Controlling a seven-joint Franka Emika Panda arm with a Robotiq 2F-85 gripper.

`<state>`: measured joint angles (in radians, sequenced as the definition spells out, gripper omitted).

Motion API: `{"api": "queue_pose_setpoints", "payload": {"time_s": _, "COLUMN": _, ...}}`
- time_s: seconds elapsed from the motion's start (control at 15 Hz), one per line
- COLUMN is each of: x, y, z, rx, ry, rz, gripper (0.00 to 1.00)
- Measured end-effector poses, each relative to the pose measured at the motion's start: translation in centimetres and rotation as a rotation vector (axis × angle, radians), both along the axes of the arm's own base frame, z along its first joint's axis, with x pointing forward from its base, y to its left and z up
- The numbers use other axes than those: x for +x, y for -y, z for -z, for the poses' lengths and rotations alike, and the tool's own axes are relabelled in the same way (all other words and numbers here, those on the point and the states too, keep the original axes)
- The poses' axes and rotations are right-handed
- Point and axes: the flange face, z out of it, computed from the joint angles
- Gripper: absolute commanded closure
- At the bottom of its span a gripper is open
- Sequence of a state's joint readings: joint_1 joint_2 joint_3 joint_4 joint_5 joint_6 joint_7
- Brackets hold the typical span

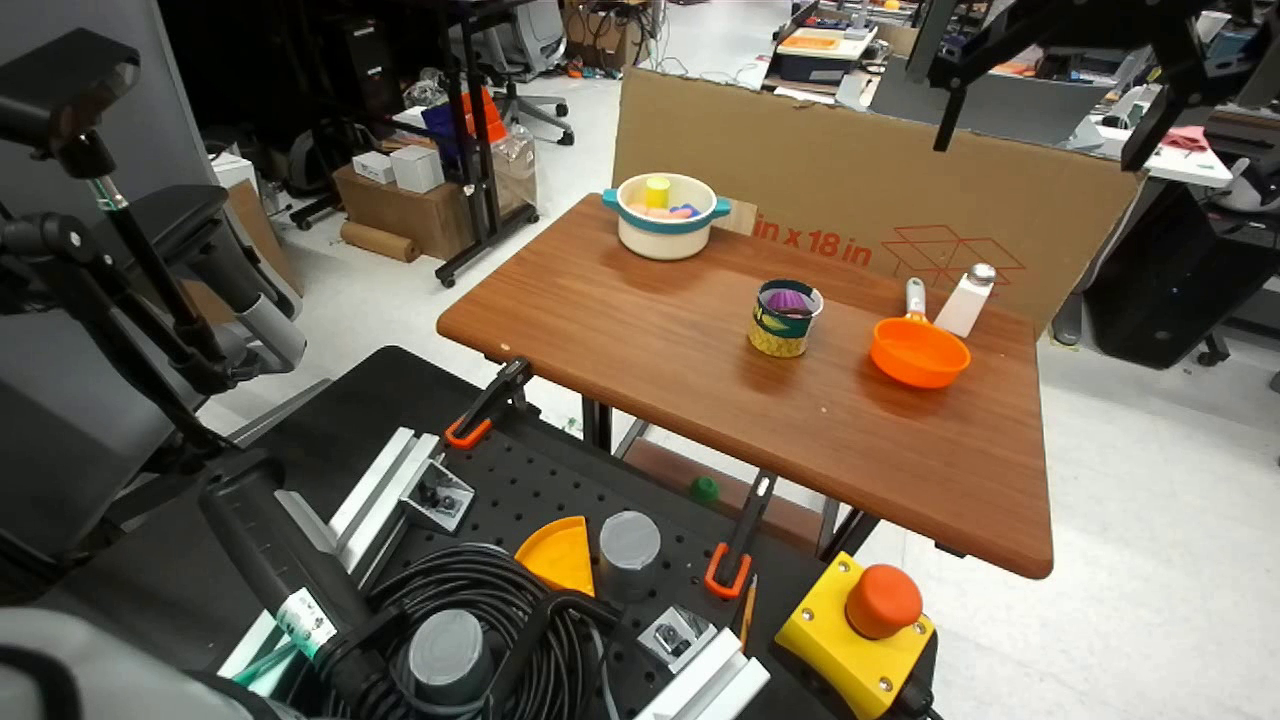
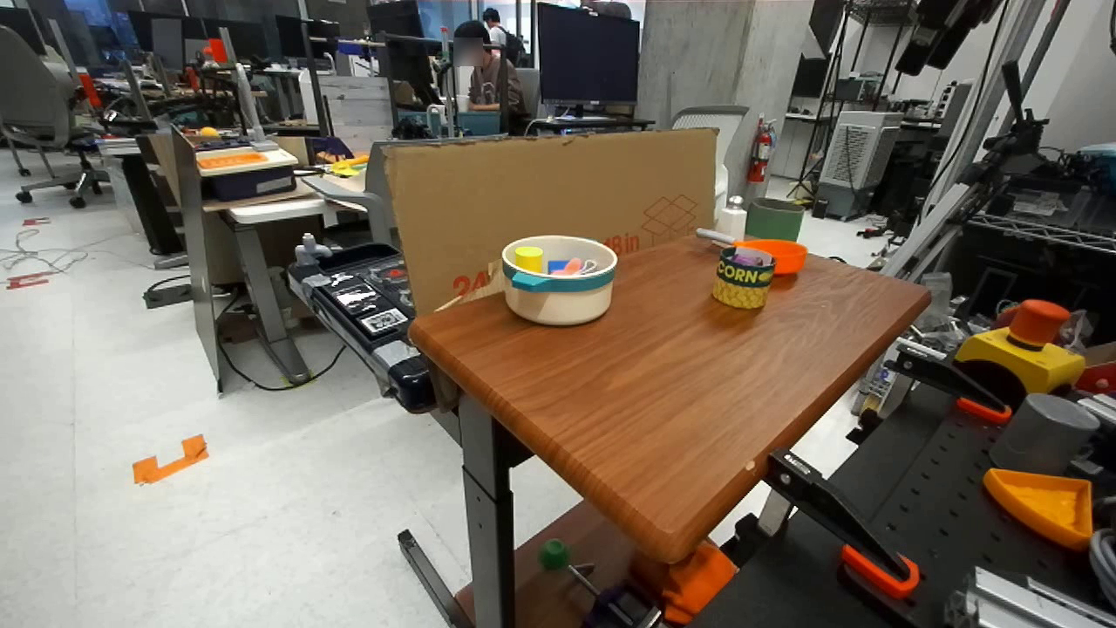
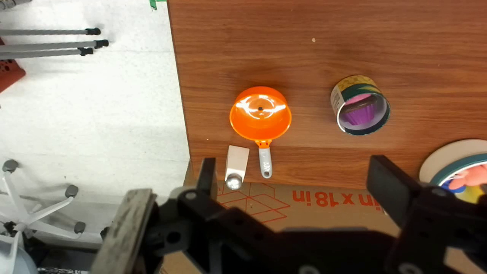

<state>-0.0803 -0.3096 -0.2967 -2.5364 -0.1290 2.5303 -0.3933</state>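
Observation:
My gripper (image 1: 1038, 155) hangs high above the table's far side with its fingers spread wide and nothing between them. In the wrist view the gripper (image 3: 293, 163) frames bare wood and cardboard well below. An orange toy pan (image 3: 261, 114) with a grey handle rests on the table, beside a white shaker (image 3: 237, 161) with a silver cap. To their right in that view is a corn can (image 3: 355, 83) holding a purple-cupped cupcake (image 3: 359, 114). A cream pot (image 1: 665, 240) with teal handles stands at the table's far corner, a yellow piece (image 1: 657, 190) and other toys inside.
A tall cardboard sheet (image 1: 800, 170) stands along the table's (image 1: 640, 330) back edge. Clamps (image 1: 740, 540) grip the black pegboard bench in front, which carries coiled cables (image 1: 500, 590) and a yellow box with a red button (image 1: 884, 600). A green bin (image 2: 774, 218) is behind the table.

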Motion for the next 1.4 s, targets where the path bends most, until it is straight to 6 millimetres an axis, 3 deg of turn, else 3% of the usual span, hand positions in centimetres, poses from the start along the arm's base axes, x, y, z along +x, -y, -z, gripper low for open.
{"api": "queue_pose_setpoints", "payload": {"time_s": 1.0, "x": 0.04, "y": -0.09, "z": -0.01, "rx": 0.000, "ry": 0.000, "rz": -0.002, "gripper": 0.00}}
{"api": "queue_pose_setpoints", "payload": {"time_s": 1.4, "x": -0.09, "y": -0.24, "z": 0.22, "rx": -0.022, "ry": -0.035, "rz": -0.092, "gripper": 0.00}}
